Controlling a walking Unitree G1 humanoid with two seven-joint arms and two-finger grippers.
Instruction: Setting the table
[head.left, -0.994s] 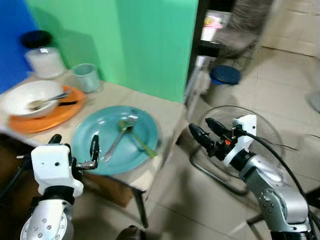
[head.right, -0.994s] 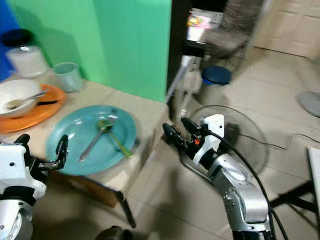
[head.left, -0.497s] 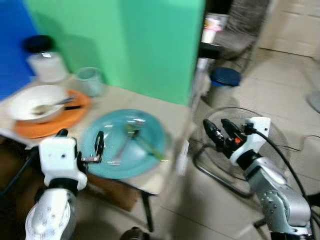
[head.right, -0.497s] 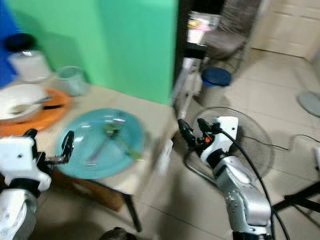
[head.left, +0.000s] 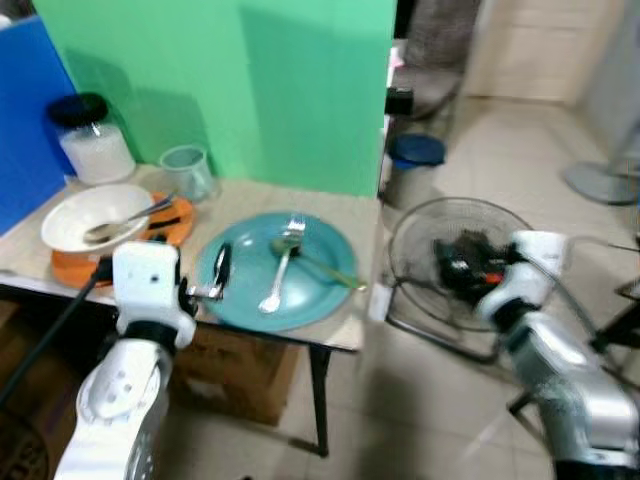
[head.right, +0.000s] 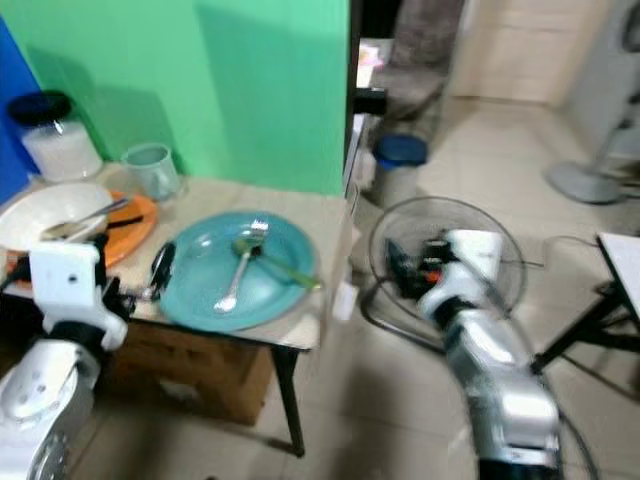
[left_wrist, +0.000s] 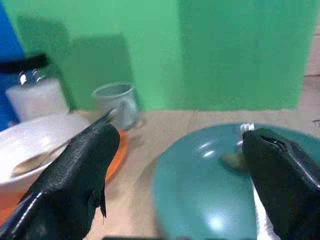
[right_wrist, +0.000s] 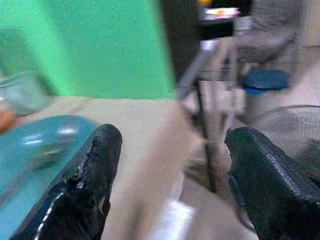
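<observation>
While both hands gape empty, left hand (head.left: 212, 280) (right hand (head.right: 408, 272) off-table) nears teal plate (head.left: 240, 290).

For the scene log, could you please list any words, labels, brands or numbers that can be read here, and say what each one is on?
None can be read.
Jar: white contents, black lid, no label to be made out.
Cup, bowl, teal plate: plain, no print.
Paper on the shelf behind: pink and yellow patches, too blurred to read.
Left gripper and right gripper: no marking legible.
</observation>
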